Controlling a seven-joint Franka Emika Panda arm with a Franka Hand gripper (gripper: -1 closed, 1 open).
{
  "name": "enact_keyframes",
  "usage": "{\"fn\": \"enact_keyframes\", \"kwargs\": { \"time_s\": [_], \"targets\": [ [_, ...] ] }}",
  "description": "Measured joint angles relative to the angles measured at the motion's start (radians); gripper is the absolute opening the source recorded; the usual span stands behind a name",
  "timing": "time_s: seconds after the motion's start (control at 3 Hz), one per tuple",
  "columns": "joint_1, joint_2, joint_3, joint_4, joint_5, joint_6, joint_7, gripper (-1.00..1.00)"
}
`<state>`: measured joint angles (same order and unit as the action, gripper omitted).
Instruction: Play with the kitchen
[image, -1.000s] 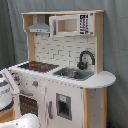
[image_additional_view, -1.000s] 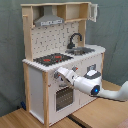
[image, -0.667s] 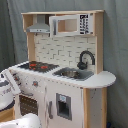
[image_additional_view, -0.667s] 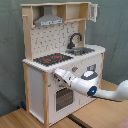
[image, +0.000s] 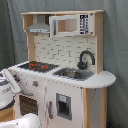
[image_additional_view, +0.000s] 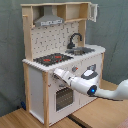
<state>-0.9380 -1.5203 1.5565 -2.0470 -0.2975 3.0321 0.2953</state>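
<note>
In the second exterior view I see the arm (image_additional_view: 100, 89) enter from the second exterior view's right edge, low, and run nearly level across the front of the kitchen (image_additional_view: 60, 65). Its white wrist with a blue light sits in front of the lower cabinet doors. The gripper (image_additional_view: 56, 75) points toward the second exterior view's left and reaches the front panel just below the stove (image_additional_view: 51, 59), above the oven door (image_additional_view: 62, 97). I cannot tell how far its fingers are parted, nor whether they hold anything.

The kitchen stands upright on a wooden tabletop (image_additional_view: 30, 120) before a grey curtain (image_additional_view: 10, 50).

In the second exterior view I also see the upper cabinet door (image_additional_view: 93, 11) swung open, the grey hood (image_additional_view: 49, 20), and the black faucet (image_additional_view: 75, 39) behind the sink (image_additional_view: 82, 50).

The first exterior view shows the kitchen from the other side: the faucet (image: 85, 57), the sink (image: 72, 73), the red rings of the stove (image: 37, 65), and the rounded end of the worktop (image: 102, 78). Only part of the arm (image: 7, 87) appears here, white, at the first exterior view's left edge beside the stove front. A white microwave-style cabinet front (image: 70, 24) shows here as well.
</note>
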Motion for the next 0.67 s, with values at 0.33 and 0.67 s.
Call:
{"fn": "enact_keyframes", "kwargs": {
  "time_s": [0.33, 0.67],
  "targets": [
    [0.0, 0.003, 0.001, 0.0, 0.0, 0.0, -0.102, -1.0],
    [0.0, 0.004, 0.001, 0.0, 0.0, 0.0, -0.213, -1.0]
  ]
}}
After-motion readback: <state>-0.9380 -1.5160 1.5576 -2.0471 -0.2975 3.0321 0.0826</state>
